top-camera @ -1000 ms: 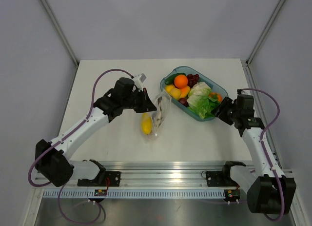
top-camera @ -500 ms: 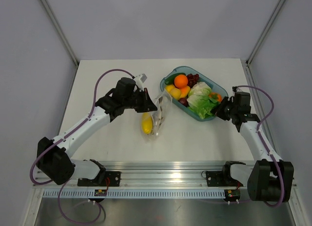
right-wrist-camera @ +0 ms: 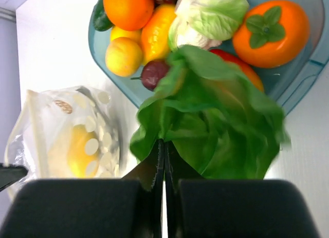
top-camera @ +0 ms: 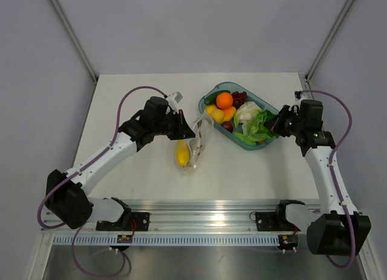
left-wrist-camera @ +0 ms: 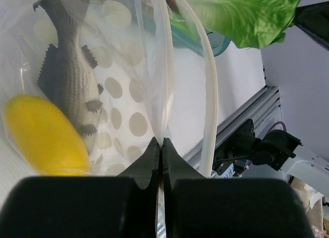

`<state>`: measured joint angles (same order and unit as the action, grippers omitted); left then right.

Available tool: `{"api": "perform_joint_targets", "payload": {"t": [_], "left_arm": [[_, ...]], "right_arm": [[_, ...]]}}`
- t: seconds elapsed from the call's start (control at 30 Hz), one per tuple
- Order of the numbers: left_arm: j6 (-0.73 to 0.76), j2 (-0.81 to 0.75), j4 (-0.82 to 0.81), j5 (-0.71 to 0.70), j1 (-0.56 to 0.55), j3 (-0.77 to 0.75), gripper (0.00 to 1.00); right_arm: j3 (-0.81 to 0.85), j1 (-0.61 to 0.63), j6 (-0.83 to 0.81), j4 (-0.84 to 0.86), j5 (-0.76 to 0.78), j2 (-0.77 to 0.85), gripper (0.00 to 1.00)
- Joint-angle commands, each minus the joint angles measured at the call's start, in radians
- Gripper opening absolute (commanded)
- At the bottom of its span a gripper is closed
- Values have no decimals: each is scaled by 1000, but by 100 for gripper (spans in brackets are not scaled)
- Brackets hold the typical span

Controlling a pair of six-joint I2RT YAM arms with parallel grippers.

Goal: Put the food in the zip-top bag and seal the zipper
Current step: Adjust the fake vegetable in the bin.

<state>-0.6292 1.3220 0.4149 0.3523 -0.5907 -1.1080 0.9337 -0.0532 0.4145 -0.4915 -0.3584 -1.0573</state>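
Lettuce (right-wrist-camera: 216, 130), blurred, hangs pinched in right end effector (right-wrist-camera: 163, 143); left end effector (left-wrist-camera: 160, 141) pinches zip-top bag (left-wrist-camera: 128, 94).

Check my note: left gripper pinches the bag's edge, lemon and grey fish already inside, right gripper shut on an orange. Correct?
One slip: the right gripper is shut on the green lettuce, not an orange; the right wrist view shows it. The rest stands.

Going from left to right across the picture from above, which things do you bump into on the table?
yellow lemon → orange → green lettuce → right gripper
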Motion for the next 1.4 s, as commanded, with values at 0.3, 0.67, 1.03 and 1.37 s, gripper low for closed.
{"api": "perform_joint_targets", "payload": {"t": [0.3,0.67,1.03,1.37], "left_arm": [[8,16,-25,27,-3,-30,0],[13,-10,-21,22,-3,-15,0],[17,-37,-2,10,-4,0,0],[23,-49,21,-9,-3,4,0]], "right_arm": [[278,4,-97,-219,-79,-156,0],[444,104,-59,-151,-47,-391,0],[709,170,-56,-139,4,-642,0],[801,222,-17,-27,-108,-810,54]]}}
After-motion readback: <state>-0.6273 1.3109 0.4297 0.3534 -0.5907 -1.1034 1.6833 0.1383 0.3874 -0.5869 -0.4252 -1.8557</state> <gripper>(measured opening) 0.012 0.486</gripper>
